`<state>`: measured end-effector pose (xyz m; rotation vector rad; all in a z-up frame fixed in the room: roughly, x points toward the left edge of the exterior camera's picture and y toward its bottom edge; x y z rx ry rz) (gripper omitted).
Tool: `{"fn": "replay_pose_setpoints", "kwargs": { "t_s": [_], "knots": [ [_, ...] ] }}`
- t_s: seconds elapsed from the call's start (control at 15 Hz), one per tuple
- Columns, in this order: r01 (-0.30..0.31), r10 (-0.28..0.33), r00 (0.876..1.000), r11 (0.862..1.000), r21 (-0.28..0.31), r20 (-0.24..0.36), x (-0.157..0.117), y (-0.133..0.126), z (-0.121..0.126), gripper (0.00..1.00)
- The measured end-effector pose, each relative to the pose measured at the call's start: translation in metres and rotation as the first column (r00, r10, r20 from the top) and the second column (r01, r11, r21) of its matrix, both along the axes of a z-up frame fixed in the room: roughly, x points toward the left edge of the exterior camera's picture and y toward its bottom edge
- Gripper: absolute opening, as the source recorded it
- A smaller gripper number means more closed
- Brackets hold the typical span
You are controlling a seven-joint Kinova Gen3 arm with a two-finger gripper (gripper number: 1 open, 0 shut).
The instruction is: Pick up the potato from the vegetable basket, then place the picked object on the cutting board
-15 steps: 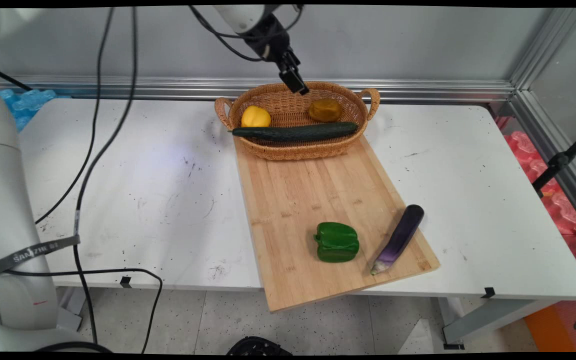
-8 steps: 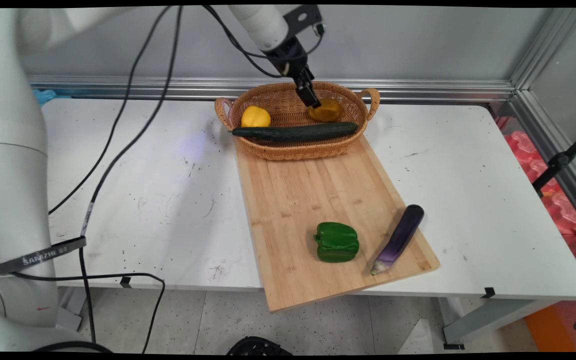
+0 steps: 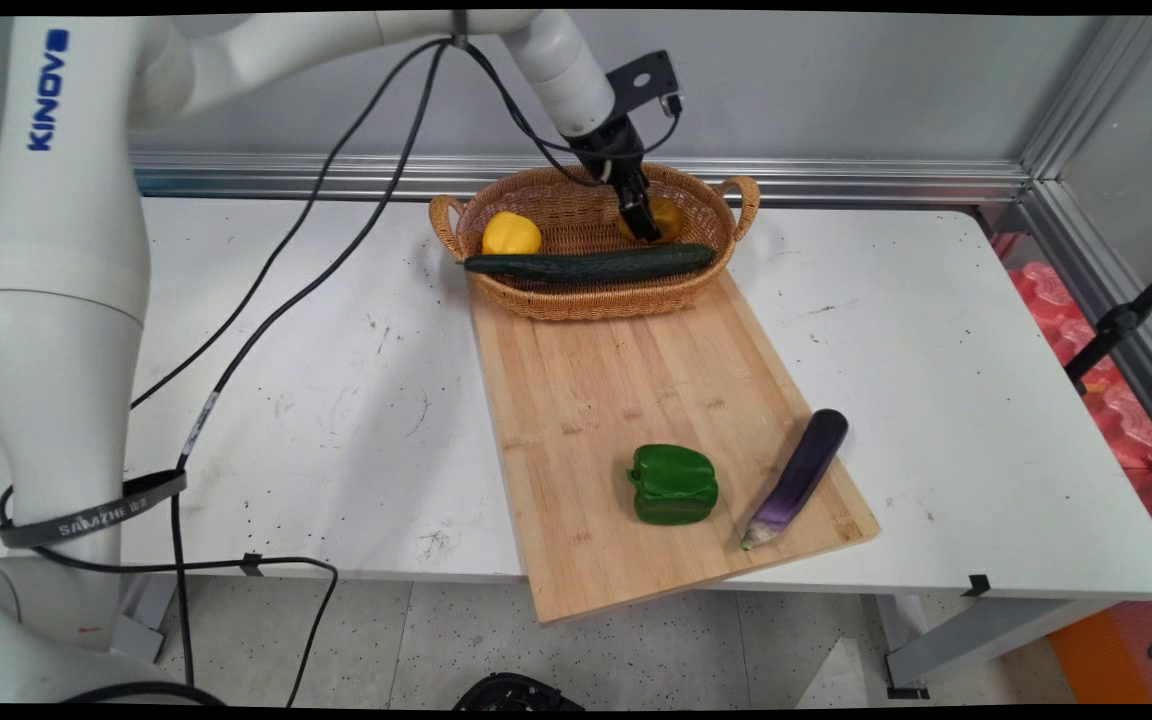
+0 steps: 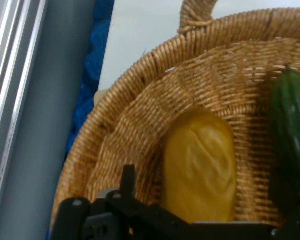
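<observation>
Main view: the gripper is hanging inside the wicker basket at the far end of the wooden board, and it is sitting right at the left side of a dull orange-yellow lump; contact cannot be made out. The gripper is wide open; the hand view is showing only its black linkage along the bottom edge. There the lump is filling the middle of the picture, lying against the woven wall in the basket's far right part.

As a judgement, the lump is looking smooth, rounded and a little wrinkled, so it is probably soft; a grip across its narrow middle, squared to its long axis and gentle, is looking safest.

A long dark cucumber is lying across the basket just on the near side of the lump, one end reaching past it to the right; it and the basket wall are crowding the lump closely. A yellow pepper is sitting at the basket's left end, well apart. On the board's near part a green pepper and a purple eggplant are lying near each other, far from the gripper; black cables are hanging down over the table on the left.
</observation>
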<state>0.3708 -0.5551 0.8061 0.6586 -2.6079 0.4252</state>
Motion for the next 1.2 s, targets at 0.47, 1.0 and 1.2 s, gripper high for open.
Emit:
{"fn": "replay_pose_setpoints", "kwargs": {
  "t_s": [0.47,1.0,1.2],
  "knots": [
    [0.033,-0.032,0.999,0.999,-0.005,0.021,-0.007,-0.012,-0.013,0.00],
    [0.034,-0.034,0.999,0.999,-0.026,0.015,0.008,0.016,0.030,0.00],
    [0.028,-0.027,1.000,0.999,-0.039,0.004,0.015,0.035,0.056,0.00]
  ]
}}
